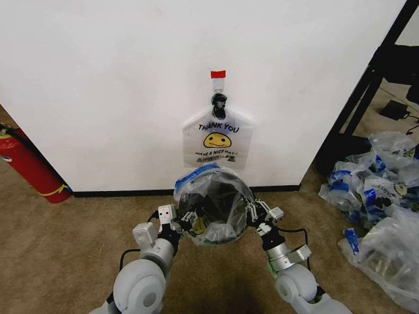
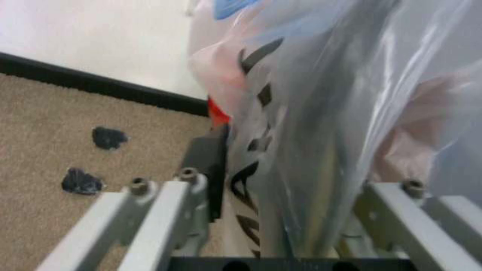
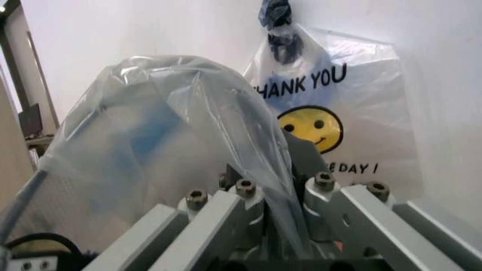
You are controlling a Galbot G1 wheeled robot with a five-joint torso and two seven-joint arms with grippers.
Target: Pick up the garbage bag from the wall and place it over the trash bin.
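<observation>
One garbage bag (image 1: pixel 213 196) was gripped at one edge by the right gripper, with the left gripper closing on the opposite edge, before the wall (image 1: pixel 131 85), above brown carpet (image 1: pixel 59 248).

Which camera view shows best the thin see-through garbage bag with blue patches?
The head view: the see-through garbage bag shows whole there, spread open between the left gripper and right gripper, below the white wall. Each wrist view shows only a close stretch of its film at the fingers.
</observation>
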